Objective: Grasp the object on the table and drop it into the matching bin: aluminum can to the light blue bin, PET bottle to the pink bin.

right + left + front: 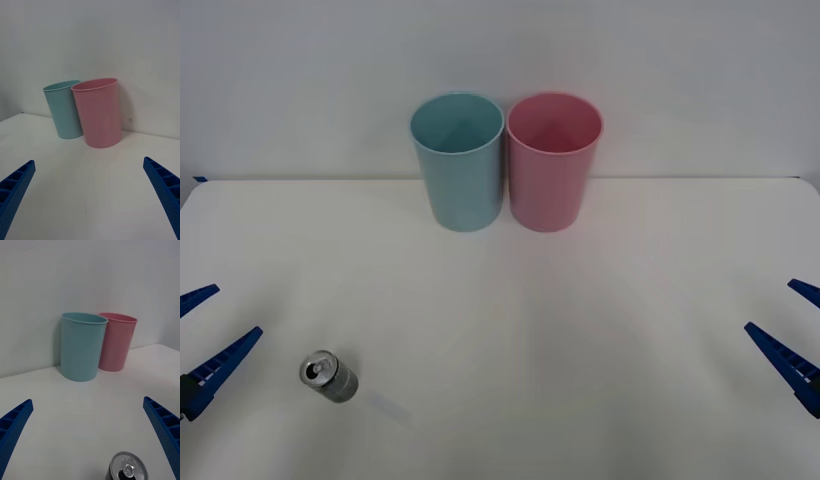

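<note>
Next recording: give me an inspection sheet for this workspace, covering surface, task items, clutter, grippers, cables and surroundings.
Surface: white table, flat and plain.
Task items: aluminum can upright on the near part of the table on the robot's left; light blue bin and pink bin upright side by side at the far edge, blue one on the robot's left, very close or touching; nothing visible inside either.
Clutter: nothing seen.
Grippers: left gripper open at the left edge, near the can but apart from it; right gripper open at the right edge, holding nothing.
Cables: nothing seen.
Surroundings: plain pale wall behind the bins.
</note>
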